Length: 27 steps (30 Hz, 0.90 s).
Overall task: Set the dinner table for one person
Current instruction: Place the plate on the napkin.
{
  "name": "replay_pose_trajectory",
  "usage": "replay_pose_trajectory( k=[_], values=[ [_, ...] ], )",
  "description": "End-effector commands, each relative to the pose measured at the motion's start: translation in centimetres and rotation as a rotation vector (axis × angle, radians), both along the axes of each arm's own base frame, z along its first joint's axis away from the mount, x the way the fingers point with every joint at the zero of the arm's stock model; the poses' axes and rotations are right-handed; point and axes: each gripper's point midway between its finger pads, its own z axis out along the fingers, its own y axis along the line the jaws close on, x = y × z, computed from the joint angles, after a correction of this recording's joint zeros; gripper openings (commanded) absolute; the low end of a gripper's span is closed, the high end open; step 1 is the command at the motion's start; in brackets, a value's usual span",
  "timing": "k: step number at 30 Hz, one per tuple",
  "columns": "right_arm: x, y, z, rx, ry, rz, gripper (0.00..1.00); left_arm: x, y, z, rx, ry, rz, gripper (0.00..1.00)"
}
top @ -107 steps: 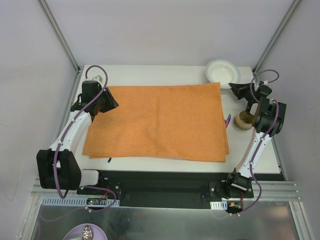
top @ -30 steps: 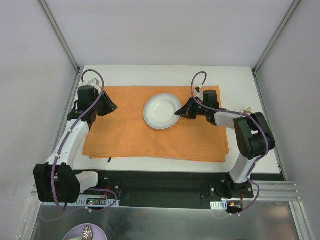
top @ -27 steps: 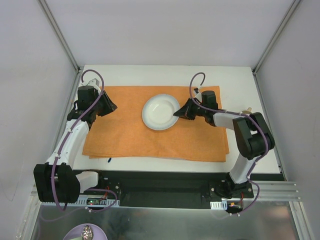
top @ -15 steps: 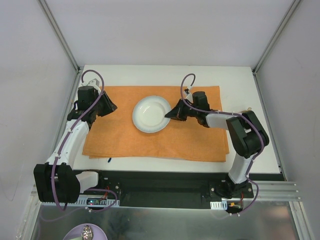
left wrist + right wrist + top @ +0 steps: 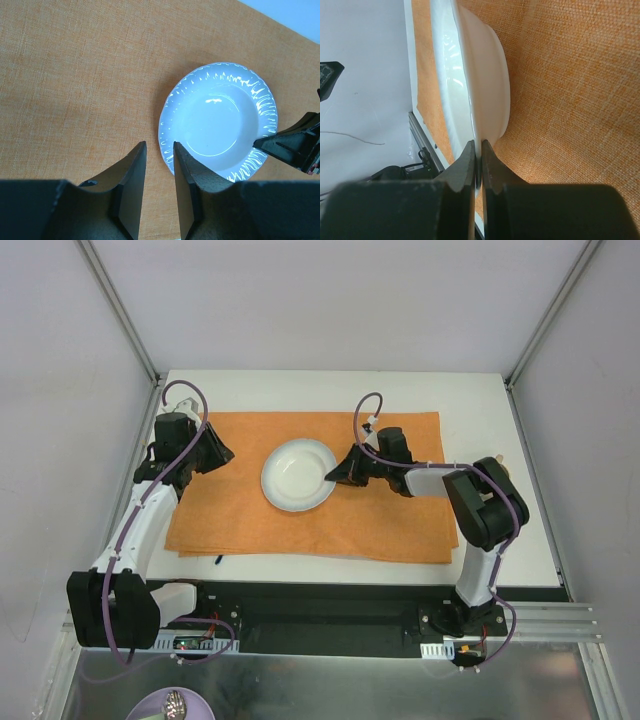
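At the left, the left hand (image 5: pixel 212 452) hovers over the left end of an orange rectangular woven cloth (image 5: pixel 380 510), pointing toward the middle. In the left wrist view its two dark fingers (image 5: pixel 134 190) stand slightly apart with a narrow strip of orange cloth (image 5: pixel 75 75) showing between them, and they hold nothing.

The cloth lies flat on the flat white rectangular worktop with metal-rail edges (image 5: pixel 480 400). The worktop reaches past the cloth on every side, with its widest bare strips along the far edge and at the right.

Just left of the cloth's middle sits a shallow round white bowl with a ridged rim (image 5: pixel 297 474). All of it lies within the cloth's outline, and it is well apart from the left hand. The left wrist view shows the bowl (image 5: pixel 217 120) beyond the fingertips.

The right hand (image 5: pixel 338 472) reaches in from the right and meets the bowl's right edge. In the right wrist view its fingers (image 5: pixel 467 165) are pinched on the thin rim of the bowl (image 5: pixel 487 85), one on each side, above the cloth (image 5: pixel 560 100). Whether the bowl's base touches the cloth cannot be told.
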Motion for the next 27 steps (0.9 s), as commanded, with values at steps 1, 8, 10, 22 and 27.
replay_pose_trajectory(
  k=[1, 8, 10, 22, 27],
  values=[
    [2.2, 1.4, 5.5, 0.129, -0.181, 0.021, 0.01, -0.1, 0.2, 0.8, -0.009, -0.039, 0.003, 0.28],
    [2.8, 1.5, 6.8, 0.147, -0.207, 0.015, 0.01, 0.0, 0.2, 0.7, -0.008, -0.037, 0.001, 0.28],
    [3.2, 1.3, 7.2, 0.152, -0.213, 0.005, 0.01, 0.0, 0.2, 0.6, -0.008, -0.032, 0.001, 0.28],
    [4.2, -0.2, 6.7, 0.145, -0.207, -0.023, 0.01, 0.0, 0.1, 0.5, -0.010, -0.028, 0.001, 0.28],
    [4.2, -0.2, 5.5, 0.136, -0.178, -0.023, 0.21, 0.0, 0.2, 0.4, -0.010, -0.025, 0.003, 0.28]
  ],
)
